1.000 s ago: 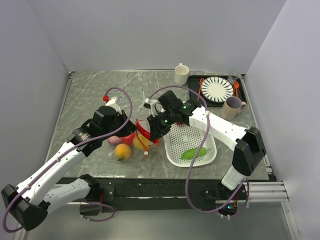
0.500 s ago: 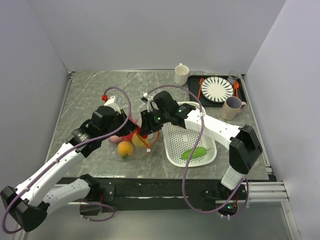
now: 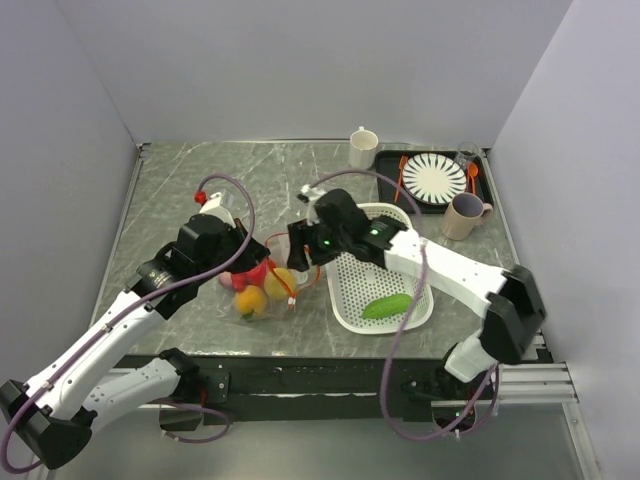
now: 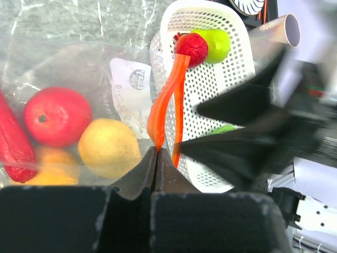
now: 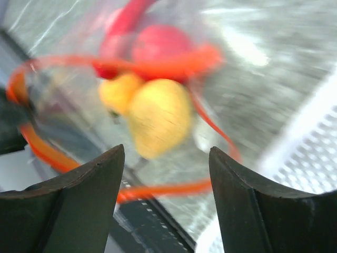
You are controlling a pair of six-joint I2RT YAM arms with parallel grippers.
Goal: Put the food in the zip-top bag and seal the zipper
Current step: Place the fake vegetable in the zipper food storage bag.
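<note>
The zip-top bag (image 3: 236,300) lies on the table between my two grippers, its mouth held open towards the right. Inside it are a red ball (image 4: 57,116), a yellow ball (image 4: 109,147), an orange ball (image 4: 50,164) and a red chilli (image 4: 15,145). My left gripper (image 4: 157,151) is shut on the orange-red zipper (image 4: 167,92) at the bag's rim. My right gripper (image 5: 166,153) is open just outside the mouth, nothing between its fingers, facing the yellow ball (image 5: 158,116) and the zipper loop (image 5: 158,187). A green cucumber (image 3: 388,305) lies in the basket.
The white perforated basket (image 3: 395,262) stands right of the bag; a red ball (image 4: 192,48) and a green ball (image 4: 220,42) lie at its far end. At the back right are a striped plate (image 3: 434,178) on a black tray, a white cup (image 3: 363,148) and a beige mug (image 3: 463,215).
My right gripper has opened wide and drawn back a little from the bag mouth. My left gripper has kept its grip on the zipper and shifted slightly with the bag.
</note>
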